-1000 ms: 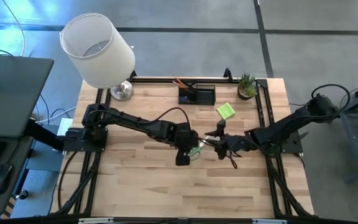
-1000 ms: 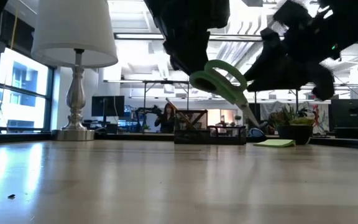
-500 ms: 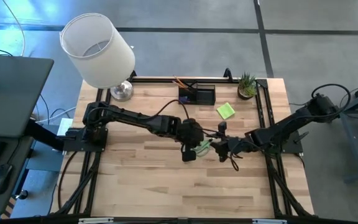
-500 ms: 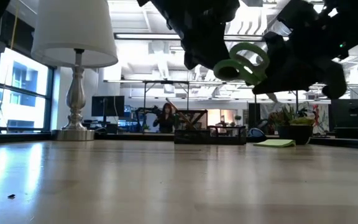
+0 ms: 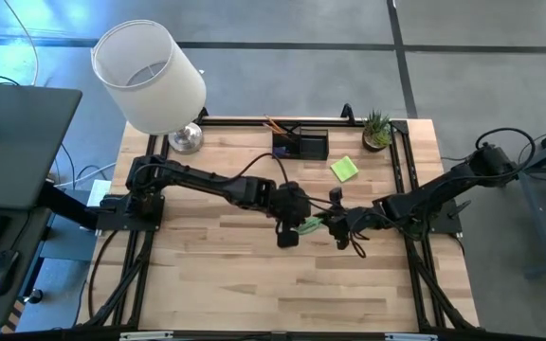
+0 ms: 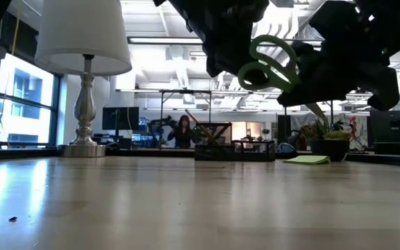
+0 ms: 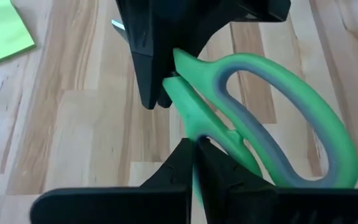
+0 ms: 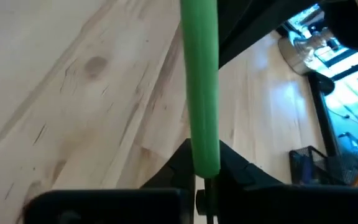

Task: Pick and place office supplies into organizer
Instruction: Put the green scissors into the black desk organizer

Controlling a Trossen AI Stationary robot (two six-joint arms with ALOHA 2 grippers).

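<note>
Left gripper (image 5: 297, 227) and right gripper (image 5: 330, 224) both clamped on the green-handled scissors (image 6: 273, 61) between them, held above the counter (image 5: 226, 275).

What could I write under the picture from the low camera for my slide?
Both grippers hold green-handled scissors in the air above the wooden table, lamp and organizer behind.

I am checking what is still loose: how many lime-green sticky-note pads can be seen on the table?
1. The sticky-note pad lies flat on the table's far right part, between the organizer and the potted plant. The arms could hide another one.
</note>
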